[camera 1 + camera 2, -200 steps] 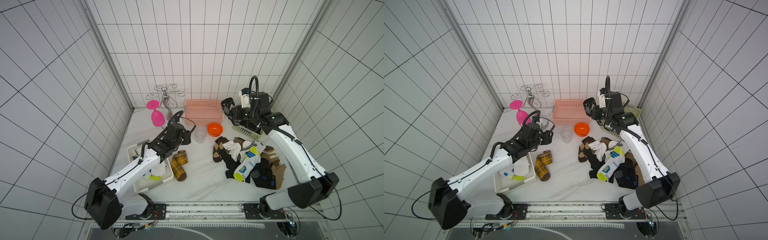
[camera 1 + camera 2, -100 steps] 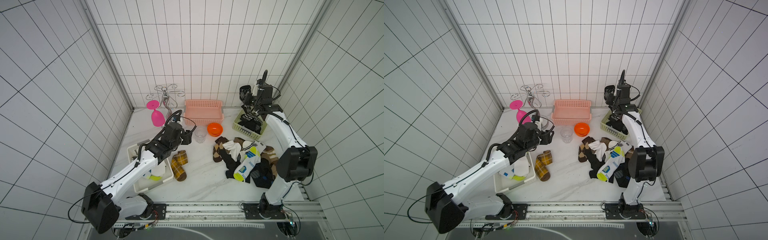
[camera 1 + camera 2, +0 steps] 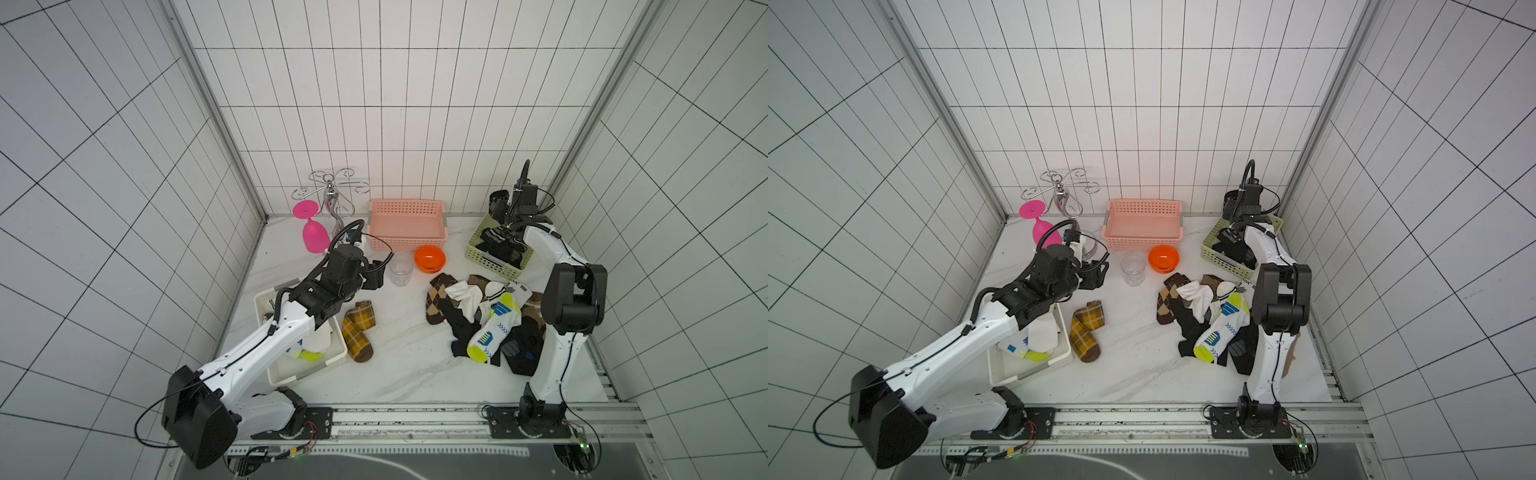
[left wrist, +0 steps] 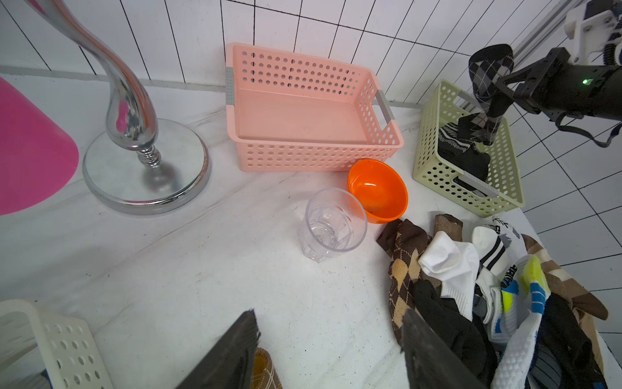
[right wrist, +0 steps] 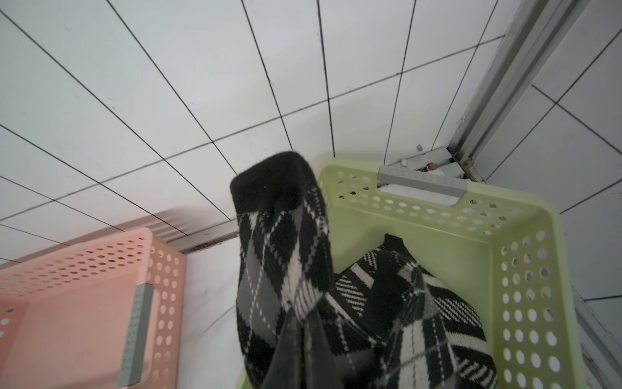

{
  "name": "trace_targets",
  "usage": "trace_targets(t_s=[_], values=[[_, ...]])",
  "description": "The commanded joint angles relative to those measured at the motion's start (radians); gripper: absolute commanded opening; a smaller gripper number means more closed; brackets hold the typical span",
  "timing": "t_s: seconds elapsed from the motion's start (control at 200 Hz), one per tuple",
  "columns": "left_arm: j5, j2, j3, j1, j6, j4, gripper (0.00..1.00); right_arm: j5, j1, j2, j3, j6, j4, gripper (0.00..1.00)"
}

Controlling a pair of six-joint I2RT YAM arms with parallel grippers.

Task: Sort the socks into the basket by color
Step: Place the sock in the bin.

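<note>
Your right fingers [image 5: 286,353] are clamped tight on a black-and-grey argyle sock [image 5: 282,256]. They hold it above the green basket [image 5: 525,269], at the edge that faces the pink basket [image 4: 316,155]. The sock's black cuff sticks out past the fingertips, and the rest droops into the green basket, where other dark patterned socks [image 5: 414,303] lie under the fingers; you cannot tell whether it touches them. Your left fingers [image 4: 229,357] stand wide apart with nothing between them, low over the desk [image 3: 399,365]. Straight ahead of them a clear cup [image 4: 331,224] stands upright just beside an orange bowl [image 4: 377,190], and the pink basket sits beyond both against the wall. On the side of the left fingers toward the right arm, the pile of socks [image 3: 482,324] lies on the desk: brown argyle, plain white, white with blue and neon yellow, and black ones overlapping. Just under and behind the left fingers a pair of yellow-brown plaid socks [image 3: 358,332] lies on the desk, right beside the white basket [image 3: 309,371], which holds a white sock and one with blue and neon-yellow marks. Ahead of the left fingers on the outer side stands a chrome rack [image 4: 134,118], with a pink glass [image 3: 313,237] next to it.
</note>
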Motion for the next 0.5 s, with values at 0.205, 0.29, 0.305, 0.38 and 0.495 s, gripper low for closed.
trace_targets(t_s=[0.205, 0.29, 0.305, 0.38, 0.495], values=[[0.022, 0.054, 0.053, -0.004, 0.027, 0.027, 0.72, -0.004, -0.059, 0.151, 0.083, -0.037, -0.098, 0.00], [0.019, 0.071, 0.064, -0.003, 0.028, 0.025, 0.72, -0.026, -0.063, 0.173, 0.103, -0.030, -0.120, 0.00], [0.019, 0.072, 0.066, -0.004, 0.028, 0.022, 0.72, -0.027, -0.063, 0.178, 0.108, -0.029, -0.125, 0.00], [0.021, 0.086, 0.076, -0.004, 0.028, 0.018, 0.74, -0.038, -0.063, 0.188, 0.123, -0.025, -0.138, 0.00], [0.029, 0.097, 0.082, -0.003, 0.027, 0.016, 0.74, -0.044, -0.063, 0.184, 0.131, -0.017, -0.145, 0.07]])
